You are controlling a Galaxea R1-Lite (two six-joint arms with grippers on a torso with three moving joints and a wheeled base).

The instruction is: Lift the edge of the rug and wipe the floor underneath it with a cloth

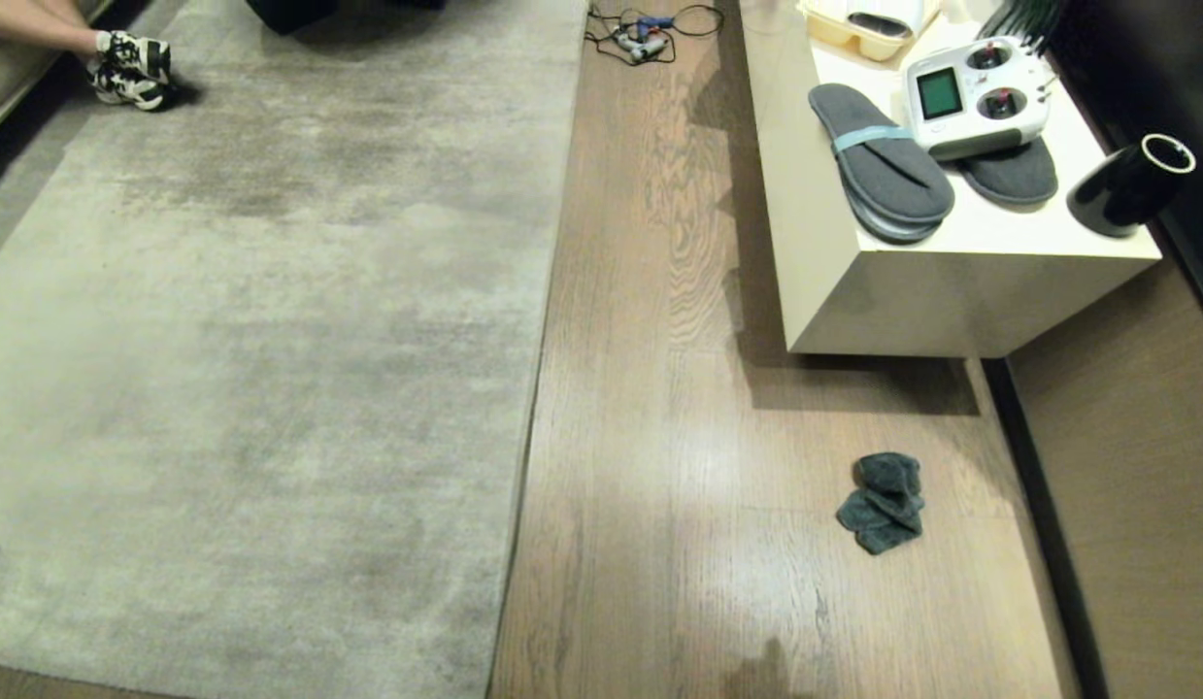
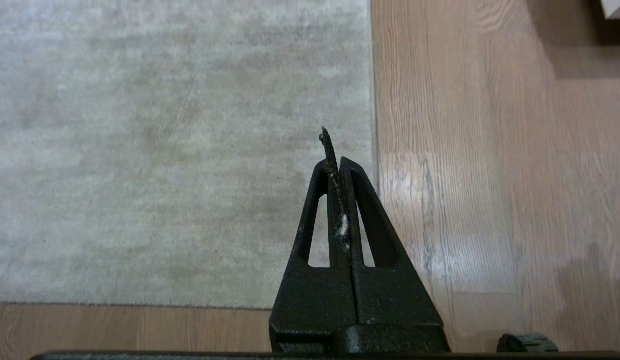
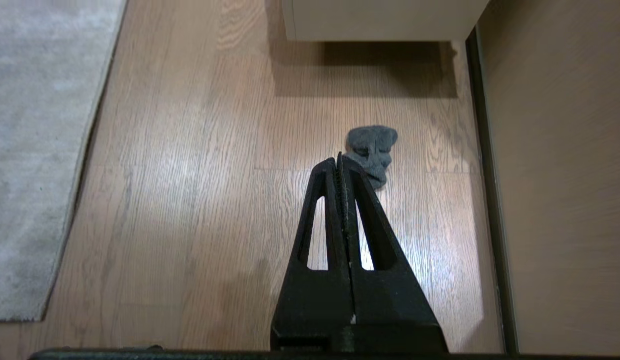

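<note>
Cloth (image 3: 371, 152) lies crumpled on the floor (image 3: 199, 165) just beyond the closed right gripper (image 3: 339, 162). Rug edge (image 2: 374, 100) runs flat beside the left gripper (image 2: 335, 165), also closed, hanging above the rug.

The rug (image 1: 271, 320) is being seen in pale grey-beige, mottled with darker patches; the floor (image 1: 659, 485) is being shown as light brown wood-grain planks with a sheen. The cloth (image 1: 885, 502) is being rendered dark grey-blue. 2 grey slippers (image 1: 883, 160), 1 banded in light blue, are being displayed on a cream cabinet (image 1: 951, 291), beside a white controller (image 1: 980, 97) with a green screen and a black cup (image 1: 1130, 184)
</note>
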